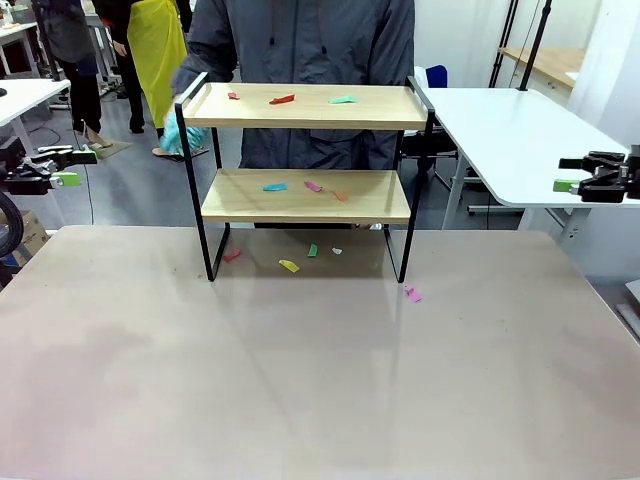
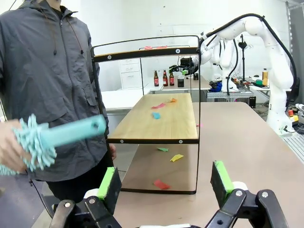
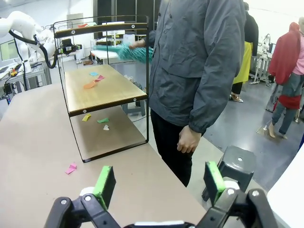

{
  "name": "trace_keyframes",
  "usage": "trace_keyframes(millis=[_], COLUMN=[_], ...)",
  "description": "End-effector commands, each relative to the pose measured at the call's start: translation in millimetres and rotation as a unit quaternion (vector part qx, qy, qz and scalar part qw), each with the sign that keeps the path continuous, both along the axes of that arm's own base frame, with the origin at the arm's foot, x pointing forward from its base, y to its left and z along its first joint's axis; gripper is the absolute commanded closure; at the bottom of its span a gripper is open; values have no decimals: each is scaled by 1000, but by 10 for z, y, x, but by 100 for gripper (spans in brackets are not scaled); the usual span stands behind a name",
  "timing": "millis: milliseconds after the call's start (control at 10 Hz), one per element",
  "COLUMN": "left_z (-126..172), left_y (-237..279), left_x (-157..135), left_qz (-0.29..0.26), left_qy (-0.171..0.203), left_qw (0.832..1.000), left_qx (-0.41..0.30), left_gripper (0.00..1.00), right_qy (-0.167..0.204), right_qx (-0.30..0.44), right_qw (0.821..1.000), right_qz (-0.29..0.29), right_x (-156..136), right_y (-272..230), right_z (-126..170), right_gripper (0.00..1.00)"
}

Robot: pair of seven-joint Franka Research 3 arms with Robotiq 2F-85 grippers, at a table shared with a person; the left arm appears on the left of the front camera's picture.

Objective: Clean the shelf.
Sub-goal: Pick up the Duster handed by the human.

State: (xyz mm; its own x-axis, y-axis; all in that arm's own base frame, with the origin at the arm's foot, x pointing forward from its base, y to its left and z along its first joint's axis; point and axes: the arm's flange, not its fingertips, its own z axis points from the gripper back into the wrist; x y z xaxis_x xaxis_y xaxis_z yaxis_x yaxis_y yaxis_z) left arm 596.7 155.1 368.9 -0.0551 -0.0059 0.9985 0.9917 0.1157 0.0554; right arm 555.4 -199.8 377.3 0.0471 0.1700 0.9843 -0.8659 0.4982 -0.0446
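Note:
The shelf (image 1: 305,200) stands at the table's far side, a two-tier rack of light boards on a black frame. Coloured paper scraps lie on its top board (image 1: 282,99) and on its lower board (image 1: 274,186). Behind it a person in a grey jacket (image 1: 310,40) holds a teal duster (image 1: 180,130) at the shelf's left end. My left gripper (image 1: 76,167) hangs open off the table's left side, facing the shelf (image 2: 156,118) and the duster (image 2: 52,140). Off the right side, my right gripper (image 1: 572,173) is open too, its fingers (image 3: 103,183) empty.
More scraps (image 1: 288,265) lie on the table (image 1: 300,380) under the shelf, and a pink one (image 1: 412,293) lies by its right leg. A white side table (image 1: 520,130) stands at the right. A black stool (image 3: 237,164) stands near the person's legs.

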Motion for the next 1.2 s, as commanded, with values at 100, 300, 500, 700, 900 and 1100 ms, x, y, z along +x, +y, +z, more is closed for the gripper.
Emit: trace_keyframes(millis=[100, 300, 500, 700, 900, 1100], left_z=[50, 50, 50, 50, 50, 50], left_y=[-4, -4, -4, -4, -4, -4], left_x=[-9, -9, -9, -9, -9, -9], left_qz=[-1, -1, -1, -1, -1, -1], left_qy=[-6, -6, -6, -6, -6, -6], left_qw=[1000, 1000, 1000, 1000, 1000, 1000], left_qx=[0, 0, 0, 0, 0, 0], left_gripper=[0, 0, 0, 0, 0, 0], right_qy=[-1, -1, -1, -1, -1, -1], right_qx=[0, 0, 0, 0, 0, 0], right_qw=[1000, 1000, 1000, 1000, 1000, 1000], right_qz=[1, 1, 1, 1, 1, 1], right_x=[-3, -3, -3, -3, -3, -3], right_y=[18, 18, 18, 18, 18, 18], right_z=[8, 8, 8, 8, 8, 8], right_gripper=[0, 0, 0, 0, 0, 0])
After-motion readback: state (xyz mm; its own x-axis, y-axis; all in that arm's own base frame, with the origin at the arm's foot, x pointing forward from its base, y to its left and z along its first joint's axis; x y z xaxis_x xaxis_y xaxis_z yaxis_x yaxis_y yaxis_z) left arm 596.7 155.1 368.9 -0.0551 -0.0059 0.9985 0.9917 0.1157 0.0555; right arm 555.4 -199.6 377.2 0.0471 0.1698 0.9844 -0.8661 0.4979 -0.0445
